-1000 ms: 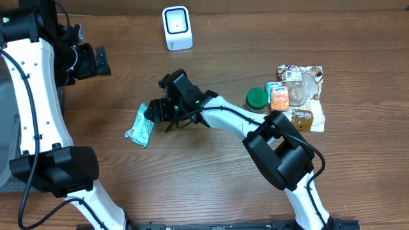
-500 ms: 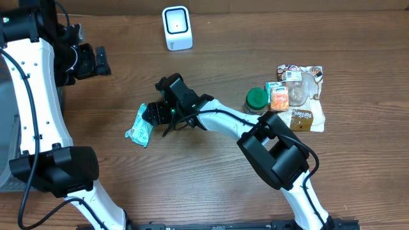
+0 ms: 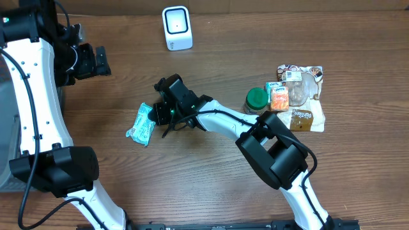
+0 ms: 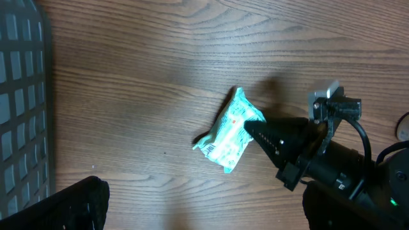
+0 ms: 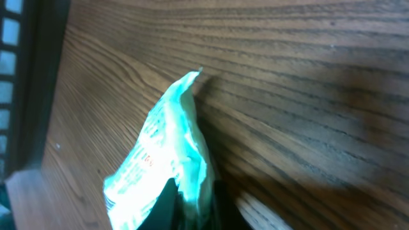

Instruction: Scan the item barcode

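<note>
The item is a teal snack packet lying flat on the wooden table left of centre; no barcode on it is legible. My right gripper reaches in from the right and is shut on the packet's right edge. The right wrist view shows the packet pinched between the two dark fingers. From the left wrist view the packet lies below, with the right gripper at its edge. My left gripper hovers open at the far left, apart from the packet. The white scanner stands at the back.
A green-lidded jar, an orange packet and snack bags are grouped at the right. A grey mesh basket sits off the table's left side.
The right gripper edged left to the packet and closed its jaws on the packet's right edge. The left arm has not moved.
</note>
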### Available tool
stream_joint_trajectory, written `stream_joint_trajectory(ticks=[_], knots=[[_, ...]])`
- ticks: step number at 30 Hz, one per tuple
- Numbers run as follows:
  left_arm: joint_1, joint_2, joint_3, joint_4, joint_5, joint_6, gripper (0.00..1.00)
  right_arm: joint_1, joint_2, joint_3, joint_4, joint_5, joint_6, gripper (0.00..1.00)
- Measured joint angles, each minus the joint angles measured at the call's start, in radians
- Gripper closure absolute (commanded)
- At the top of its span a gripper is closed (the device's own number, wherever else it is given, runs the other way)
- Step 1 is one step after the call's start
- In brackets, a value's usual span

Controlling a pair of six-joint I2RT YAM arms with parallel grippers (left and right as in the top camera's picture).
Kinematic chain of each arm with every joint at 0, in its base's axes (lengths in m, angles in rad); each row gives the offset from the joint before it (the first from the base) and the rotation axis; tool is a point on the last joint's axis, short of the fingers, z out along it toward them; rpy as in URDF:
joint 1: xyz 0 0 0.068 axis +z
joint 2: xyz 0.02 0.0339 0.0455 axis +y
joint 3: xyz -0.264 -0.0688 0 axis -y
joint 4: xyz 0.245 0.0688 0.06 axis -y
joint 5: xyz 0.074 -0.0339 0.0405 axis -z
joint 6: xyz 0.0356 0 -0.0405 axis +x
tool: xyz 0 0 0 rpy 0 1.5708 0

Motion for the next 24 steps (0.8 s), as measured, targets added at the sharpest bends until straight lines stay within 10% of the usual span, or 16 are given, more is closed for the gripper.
stream_joint_trajectory(ticks=[13,24], knots=[[0.000,0.000,0.000,0.000,0.000,0.000,0.00,-0.118,-0.121,-0.005,-0.322,-0.057,-0.141,0.96],[0.000,0.000,0.000,0.000,0.000,0.000,0.01,-0.166,-0.220,-0.005,-0.552,-0.037,-0.359,0.48]])
